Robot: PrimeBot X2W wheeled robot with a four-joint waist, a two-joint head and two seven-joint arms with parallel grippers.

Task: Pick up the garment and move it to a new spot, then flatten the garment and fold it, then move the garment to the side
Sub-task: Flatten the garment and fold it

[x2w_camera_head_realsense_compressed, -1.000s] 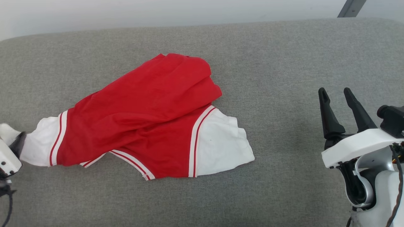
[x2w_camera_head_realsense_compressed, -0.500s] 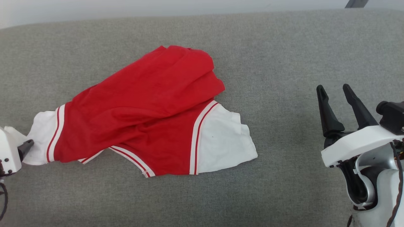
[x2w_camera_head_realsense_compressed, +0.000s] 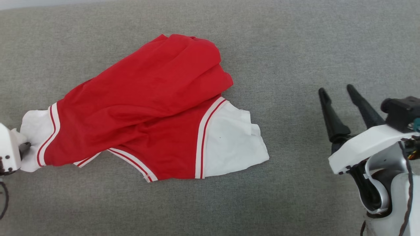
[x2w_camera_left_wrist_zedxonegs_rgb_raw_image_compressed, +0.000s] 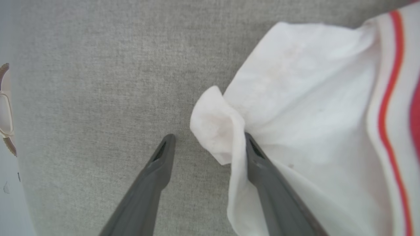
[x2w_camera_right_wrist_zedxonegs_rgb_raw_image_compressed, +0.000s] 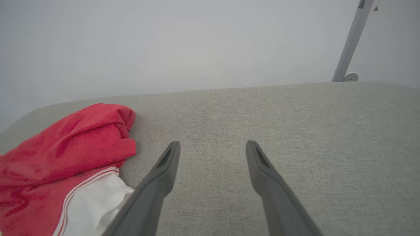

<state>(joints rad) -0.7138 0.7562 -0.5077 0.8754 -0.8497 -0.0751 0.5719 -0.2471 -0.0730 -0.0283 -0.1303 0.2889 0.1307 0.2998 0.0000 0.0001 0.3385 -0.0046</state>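
Garment lies crumpled on the grey surface, left of its middle. Its long axis runs left to right, with a white sleeve at each end, the red body bunched toward the far edge and a striped trim edge toward the near edge. Left gripper has its fingers spread, nothing pinched — a fold of the left sleeve leans on one finger. Right gripper is also spread and empty, over bare surface well apart from the right sleeve. Grey pole stands beyond the far right corner — pale wall behind.
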